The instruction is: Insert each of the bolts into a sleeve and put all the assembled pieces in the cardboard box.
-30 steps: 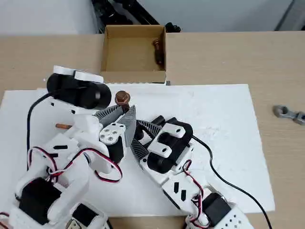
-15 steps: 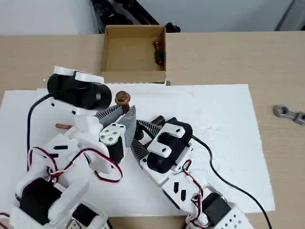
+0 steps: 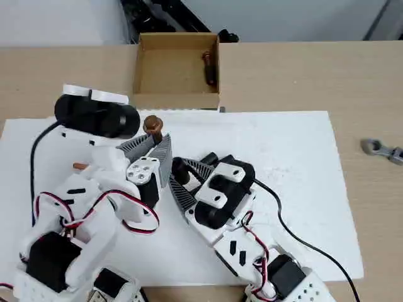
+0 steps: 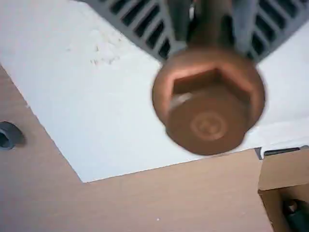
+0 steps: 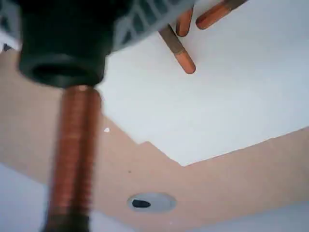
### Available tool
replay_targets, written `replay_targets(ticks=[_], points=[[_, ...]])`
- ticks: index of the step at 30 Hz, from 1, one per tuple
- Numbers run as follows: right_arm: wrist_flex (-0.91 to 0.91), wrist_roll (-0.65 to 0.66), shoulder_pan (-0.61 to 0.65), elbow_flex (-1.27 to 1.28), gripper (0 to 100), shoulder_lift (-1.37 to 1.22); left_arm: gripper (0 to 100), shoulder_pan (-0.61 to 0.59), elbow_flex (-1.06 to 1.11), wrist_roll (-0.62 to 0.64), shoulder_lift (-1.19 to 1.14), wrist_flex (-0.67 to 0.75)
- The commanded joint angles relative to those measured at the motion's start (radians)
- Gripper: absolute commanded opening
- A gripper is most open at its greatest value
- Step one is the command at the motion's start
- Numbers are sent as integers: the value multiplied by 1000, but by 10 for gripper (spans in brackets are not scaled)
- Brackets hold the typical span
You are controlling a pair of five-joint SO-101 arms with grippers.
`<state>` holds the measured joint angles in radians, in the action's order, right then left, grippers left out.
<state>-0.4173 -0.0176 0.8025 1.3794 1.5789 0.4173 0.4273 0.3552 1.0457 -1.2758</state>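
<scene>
My left gripper [image 3: 155, 142] is shut on a copper bolt [image 3: 153, 124], head pointing toward the cardboard box [image 3: 143, 69]. The hex head of the bolt [image 4: 208, 111] looms large below the grey fingers [image 4: 135, 14]. My right gripper [image 3: 183, 178] is shut on a black sleeve [image 3: 179, 167], just right of the left gripper. In the right wrist view the bolt's threaded shaft [image 5: 75, 154] lines up with the sleeve [image 5: 63, 48], its tip at the sleeve's mouth. One assembled piece [image 3: 210, 68] lies inside the box by its right wall.
Both arms work over a white mat [image 3: 283, 157]. A loose bolt [image 3: 80, 166] pokes out beside the left arm, and further bolts [image 5: 178, 48] lie on the mat. A metal wrench [image 3: 381, 150] rests on the bare table at the far right.
My left gripper has shifted a little left and toward the box with the bolt, uncovering the black sleeve in the right gripper. The right arm has hardly moved.
</scene>
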Motion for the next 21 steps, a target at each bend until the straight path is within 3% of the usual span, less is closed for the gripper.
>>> replay_targets(ticks=[1, 21], points=[[7, 9, -4, -12, 3, -1, 7, -5, -4, -3, -5, 26], [7, 9, -4, -12, 3, -1, 7, 60, -4, 0, -6, 41]])
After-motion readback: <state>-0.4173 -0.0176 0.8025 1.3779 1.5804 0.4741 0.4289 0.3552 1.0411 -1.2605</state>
